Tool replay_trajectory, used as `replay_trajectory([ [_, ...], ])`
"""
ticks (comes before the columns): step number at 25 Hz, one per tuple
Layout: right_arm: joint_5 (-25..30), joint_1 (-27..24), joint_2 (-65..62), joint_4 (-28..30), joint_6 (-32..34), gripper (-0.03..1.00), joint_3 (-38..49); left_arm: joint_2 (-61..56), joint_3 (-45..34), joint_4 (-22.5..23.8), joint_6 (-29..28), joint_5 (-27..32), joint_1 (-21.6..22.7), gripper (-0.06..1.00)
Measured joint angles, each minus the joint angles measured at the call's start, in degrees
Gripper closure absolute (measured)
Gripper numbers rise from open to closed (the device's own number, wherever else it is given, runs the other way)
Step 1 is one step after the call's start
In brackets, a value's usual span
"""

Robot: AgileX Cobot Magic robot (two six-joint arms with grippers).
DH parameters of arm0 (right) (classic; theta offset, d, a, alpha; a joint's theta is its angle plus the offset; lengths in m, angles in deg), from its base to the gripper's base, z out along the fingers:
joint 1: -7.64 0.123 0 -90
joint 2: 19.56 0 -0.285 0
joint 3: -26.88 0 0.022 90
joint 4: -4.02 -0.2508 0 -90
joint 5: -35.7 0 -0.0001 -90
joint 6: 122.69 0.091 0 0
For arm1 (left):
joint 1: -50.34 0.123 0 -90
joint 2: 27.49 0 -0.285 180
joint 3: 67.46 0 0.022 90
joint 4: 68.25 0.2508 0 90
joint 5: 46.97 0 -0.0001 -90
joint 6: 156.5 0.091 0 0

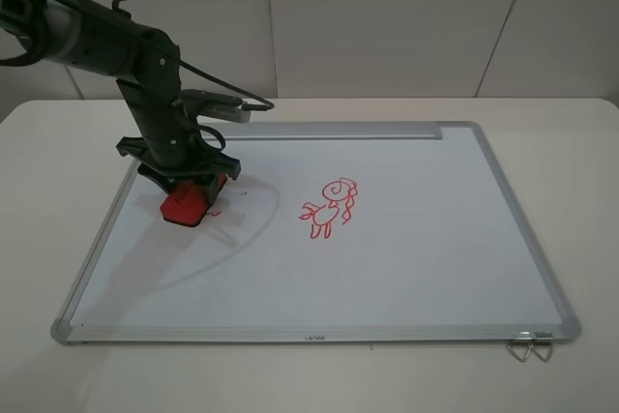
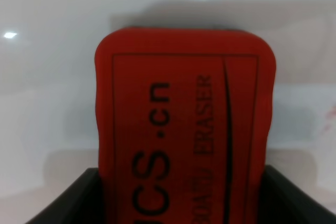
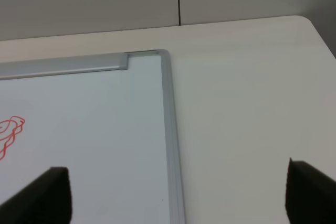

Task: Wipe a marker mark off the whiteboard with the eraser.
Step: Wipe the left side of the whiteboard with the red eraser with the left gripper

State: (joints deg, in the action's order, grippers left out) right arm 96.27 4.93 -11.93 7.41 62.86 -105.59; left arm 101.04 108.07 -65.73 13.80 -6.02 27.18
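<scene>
My left gripper [image 1: 184, 184] is shut on the red eraser [image 1: 184, 206], holding it down on the left part of the whiteboard [image 1: 426, 249]. In the left wrist view the eraser [image 2: 184, 124] with its dark lettering fills the middle, the black fingers [image 2: 68, 200] on either side of it. The mushroom-capped marker mark does not show as a figure. Only tiny red traces [image 1: 215, 211] lie beside the eraser. My right gripper [image 3: 178, 198] hangs open, facing toward the board's far right corner [image 3: 164, 56] and is out of the exterior high view.
A red doodle with a spiral head [image 1: 331, 205] sits mid-board, right of the eraser. The metal tray strip [image 1: 338, 132] runs along the far edge. A wire binder clip [image 1: 530, 347] sticks out at the near right corner. The board lies on a white table [image 1: 551, 132].
</scene>
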Motion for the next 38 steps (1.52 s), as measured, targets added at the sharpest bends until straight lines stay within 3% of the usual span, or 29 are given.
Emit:
replay_trajectory([
  [7,0.0,0.0,0.0,0.0,0.0,0.24,0.0,0.1,-0.2,-1.4,0.5,-3.6,-5.9,0.38],
  [13,0.0,0.0,0.0,0.0,0.0,0.24,0.0,0.1,-0.2,-7.4,3.4,-7.2,-9.3,0.38],
  [21,0.0,0.0,0.0,0.0,0.0,0.24,0.0,1.0,0.0,-8.7,3.9,-6.9,-9.8,0.38],
  [27,0.0,0.0,0.0,0.0,0.0,0.24,0.0,1.2,0.3,-9.8,3.2,-6.1,-8.3,0.38],
  [32,0.0,0.0,0.0,0.0,0.0,0.24,0.0,1.3,0.4,-8.6,2.4,-0.4,-3.5,0.38],
  [38,0.0,0.0,0.0,0.0,0.0,0.24,0.0,0.2,-0.3,-7.2,2.3,1.9,2.3,0.38],
])
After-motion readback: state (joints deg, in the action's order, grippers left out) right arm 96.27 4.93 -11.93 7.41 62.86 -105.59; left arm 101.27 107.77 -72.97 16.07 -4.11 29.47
